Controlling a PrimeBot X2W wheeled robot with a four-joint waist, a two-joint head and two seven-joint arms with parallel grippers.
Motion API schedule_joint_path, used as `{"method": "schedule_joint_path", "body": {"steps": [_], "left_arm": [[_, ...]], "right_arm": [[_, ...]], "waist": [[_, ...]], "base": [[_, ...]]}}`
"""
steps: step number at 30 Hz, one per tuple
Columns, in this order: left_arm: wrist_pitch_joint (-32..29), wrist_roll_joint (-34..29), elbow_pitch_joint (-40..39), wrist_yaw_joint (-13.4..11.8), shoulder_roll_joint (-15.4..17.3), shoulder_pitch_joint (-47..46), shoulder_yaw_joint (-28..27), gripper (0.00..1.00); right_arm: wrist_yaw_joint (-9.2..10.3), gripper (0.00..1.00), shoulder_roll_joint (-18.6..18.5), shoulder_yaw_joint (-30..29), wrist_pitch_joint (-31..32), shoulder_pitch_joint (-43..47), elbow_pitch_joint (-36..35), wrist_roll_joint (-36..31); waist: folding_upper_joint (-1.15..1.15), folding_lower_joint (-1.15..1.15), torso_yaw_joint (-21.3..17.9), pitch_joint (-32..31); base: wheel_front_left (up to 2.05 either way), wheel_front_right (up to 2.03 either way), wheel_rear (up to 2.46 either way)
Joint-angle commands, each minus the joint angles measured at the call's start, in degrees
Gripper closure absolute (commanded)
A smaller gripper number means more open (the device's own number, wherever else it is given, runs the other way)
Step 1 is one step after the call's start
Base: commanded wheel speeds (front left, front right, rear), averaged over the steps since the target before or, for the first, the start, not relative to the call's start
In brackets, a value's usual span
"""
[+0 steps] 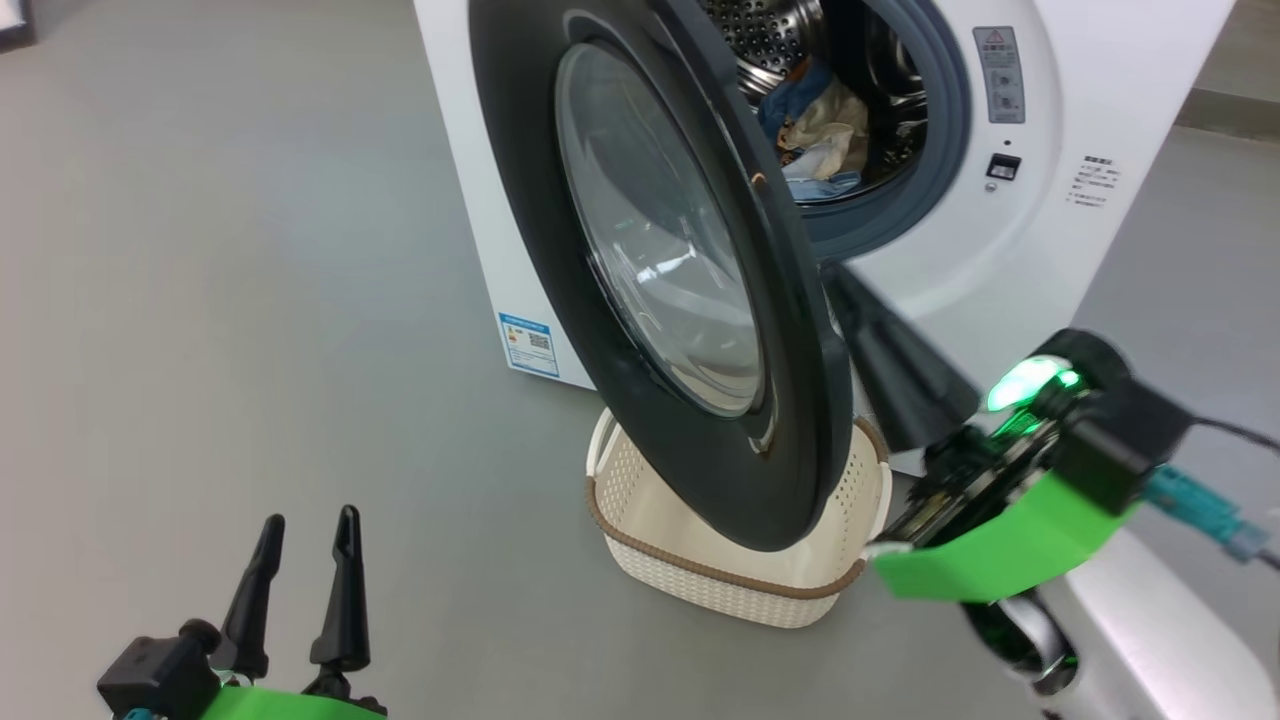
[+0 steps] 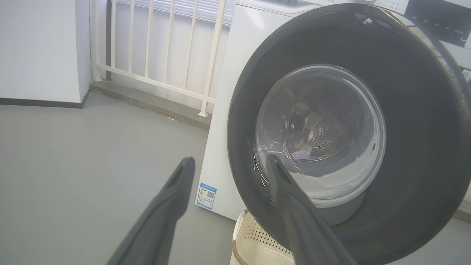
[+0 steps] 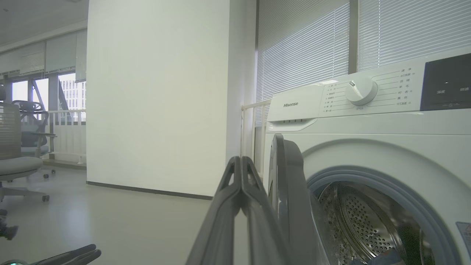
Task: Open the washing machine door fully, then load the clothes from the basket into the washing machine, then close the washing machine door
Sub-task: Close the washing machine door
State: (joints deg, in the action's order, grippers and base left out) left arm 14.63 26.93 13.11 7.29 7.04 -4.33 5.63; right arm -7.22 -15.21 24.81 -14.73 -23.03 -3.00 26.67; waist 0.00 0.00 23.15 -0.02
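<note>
The washing machine [image 1: 1010,250] stands with its washing machine door [image 1: 640,250] swung out, part open, over the basket [image 1: 720,575]. The clothes [image 1: 815,130], blue and cream, lie in the steel drum. What shows of the basket's inside is bare. My right gripper [image 1: 838,282] is shut on nothing, its tips hard by the door's rim. In the right wrist view the shut right gripper [image 3: 241,162] is just left of the door's edge [image 3: 289,176]. I cannot tell whether they touch. My left gripper [image 1: 305,530] is open at the lower left. In the left wrist view the open left gripper [image 2: 230,163] faces the door [image 2: 412,117], well short of it.
Grey floor spreads left of the machine. A white railing [image 2: 154,48] and a white wall [image 2: 40,51] stand behind it. Office chairs [image 3: 22,147] sit far off in the right wrist view. A blue label sticker [image 1: 527,344] marks the machine's front.
</note>
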Motion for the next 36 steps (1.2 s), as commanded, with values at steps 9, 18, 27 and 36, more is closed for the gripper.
{"method": "schedule_joint_path", "body": {"steps": [9, 18, 27, 36], "left_arm": [[0.37, 0.96, -0.96, 0.2, 0.33, -0.43, -1.26, 0.0], [0.37, 1.08, -1.11, 0.2, -0.06, -0.45, -1.48, 0.0], [0.37, 1.18, -1.53, 0.2, -0.72, -0.67, -1.73, 0.0], [0.37, 1.31, -1.82, 0.2, -1.01, -1.73, -1.7, 0.0]], "right_arm": [[-0.26, 1.0, -0.99, 10.14, -0.27, -1.63, 6.96, 2.11], [-0.26, 1.0, -2.18, 16.14, -0.27, -3.33, 16.74, 6.21], [-0.26, 1.0, -3.47, 16.65, -0.27, -5.33, 22.58, 8.14], [-0.26, 1.0, -5.37, 15.88, -0.27, -8.3, 25.2, 8.01]], "waist": [[0.0, 0.0, 2.96, 0.18], [0.0, 0.0, 4.43, 0.87], [0.0, 0.0, 4.59, 2.36], [0.0, 0.0, 3.12, 5.47]], "base": [[0.0, 0.0, 0.0], [0.0, 0.0, 0.0], [0.0, 0.0, 0.0], [0.0, 0.0, 0.0]]}}
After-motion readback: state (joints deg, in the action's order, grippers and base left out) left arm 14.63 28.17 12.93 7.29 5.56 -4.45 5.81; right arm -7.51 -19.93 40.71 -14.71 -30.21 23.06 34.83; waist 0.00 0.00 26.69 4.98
